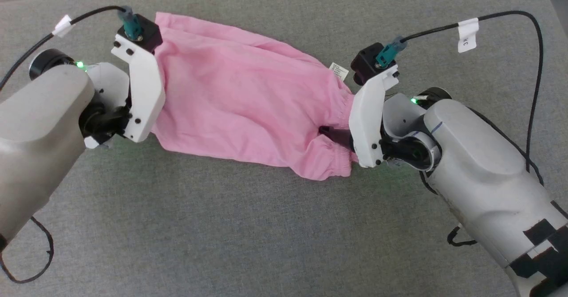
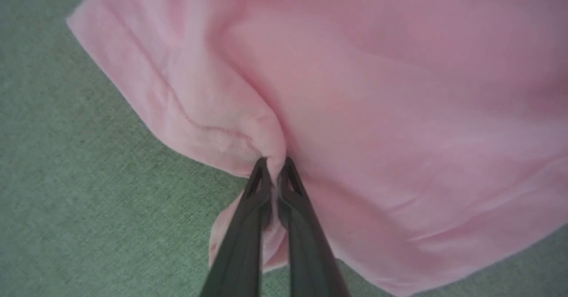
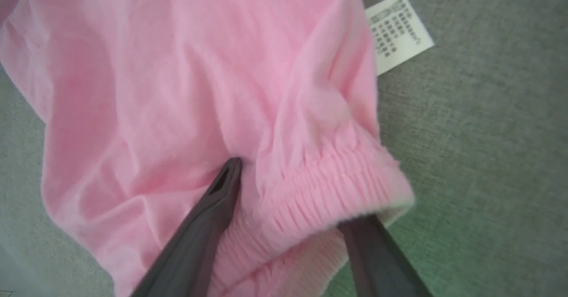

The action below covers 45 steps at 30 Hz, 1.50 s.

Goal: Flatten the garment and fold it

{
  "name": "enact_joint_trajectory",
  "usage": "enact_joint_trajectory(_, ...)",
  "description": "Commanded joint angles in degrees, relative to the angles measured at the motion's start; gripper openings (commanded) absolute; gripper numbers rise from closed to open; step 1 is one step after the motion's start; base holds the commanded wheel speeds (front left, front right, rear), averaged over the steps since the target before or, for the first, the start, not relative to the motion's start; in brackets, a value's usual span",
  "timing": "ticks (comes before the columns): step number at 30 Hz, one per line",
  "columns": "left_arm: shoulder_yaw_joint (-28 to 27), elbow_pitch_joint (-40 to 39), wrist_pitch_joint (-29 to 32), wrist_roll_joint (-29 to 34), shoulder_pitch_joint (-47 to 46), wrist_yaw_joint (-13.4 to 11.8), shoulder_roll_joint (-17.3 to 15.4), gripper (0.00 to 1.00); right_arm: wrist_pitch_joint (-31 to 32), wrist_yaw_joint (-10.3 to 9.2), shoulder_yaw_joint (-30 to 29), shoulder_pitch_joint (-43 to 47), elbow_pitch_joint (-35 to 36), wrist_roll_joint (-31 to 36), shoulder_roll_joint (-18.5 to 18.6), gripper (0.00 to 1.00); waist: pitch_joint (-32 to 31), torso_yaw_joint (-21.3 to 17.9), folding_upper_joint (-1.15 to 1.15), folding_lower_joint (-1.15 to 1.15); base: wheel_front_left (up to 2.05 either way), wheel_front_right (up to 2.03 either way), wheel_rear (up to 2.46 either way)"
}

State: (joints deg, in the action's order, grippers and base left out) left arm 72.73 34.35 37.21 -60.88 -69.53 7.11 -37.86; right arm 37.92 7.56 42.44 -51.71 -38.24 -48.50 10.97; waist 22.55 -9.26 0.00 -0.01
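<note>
The grey woven surface (image 1: 266, 243) carries the garment (image 1: 248, 106), which lies spread across its middle between the two arms, hemmed end toward the left arm and gathered waistband (image 3: 328, 186) toward the right arm. The left gripper (image 2: 274, 166) has its jaws closed tight, pinching a fold of the garment at the hemmed edge, while the right gripper (image 3: 293, 195) has its jaws spread wide, one finger lying on top of the cloth and the other passing beneath the waistband. The small white label (image 3: 397, 30) lies flat on the surface just beside the waistband.
</note>
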Motion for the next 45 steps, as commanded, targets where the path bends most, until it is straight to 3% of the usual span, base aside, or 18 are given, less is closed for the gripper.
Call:
enact_joint_trajectory(1,0.52,0.64,-0.37,0.01,0.53,0.37,0.37,0.0,0.3,-0.08,2.55,4.0,-1.66,-0.31,-0.21,0.0,0.33,-0.07,0.0,0.01,0.0,0.0,0.0)
enact_joint_trajectory(12,0.56,-0.04,-5.83,-1.64,4.1,0.37,-0.96,0.0,-8.99,-0.08,6.1,1.96,7.15,-4.81,7.13,0.0,-5.25,0.16,0.0,0.01,0.0,0.0,0.0)
enact_joint_trajectory(20,0.61,-11.97,-8.1,1.81,10.36,0.37,-5.86,0.0,-12.58,-0.08,8.39,6.19,19.86,-11.32,17.6,0.0,-11.73,2.7,0.0,0.01,0.0,0.0,0.0)
enact_joint_trajectory(29,0.62,-23.36,-9.08,2.56,18.88,0.29,-10.37,0.0,-9.91,-0.08,9.62,13.89,28.58,-16.54,28.15,0.0,-14.79,6.4,0.0,0.01,0.0,0.0,0.0)
enact_joint_trajectory(33,0.62,-24.7,-11.05,2.12,22.36,-1.05,-9.83,0.0,-9.31,-0.08,9.87,15.16,27.05,-16.01,28.98,0.0,-13.56,7.25,0.0,0.01,0.0,0.0,0.0)
enact_joint_trajectory(38,0.61,-22.49,-13.96,1.92,25.22,-2.24,-7.21,0.0,-8.39,-0.08,11.02,15.54,22.66,-14.77,27.34,0.0,-12.06,7.66,0.0,0.01,0.0,0.0,0.0)
enact_joint_trajectory(45,0.56,-13.21,-18.96,0.3,29.74,-1.71,-1.81,0.0,-9.22,-0.08,14.27,16.53,16.2,-12.27,23.91,0.0,-11.92,7.7,0.0,0.01,0.0,0.0,0.0)
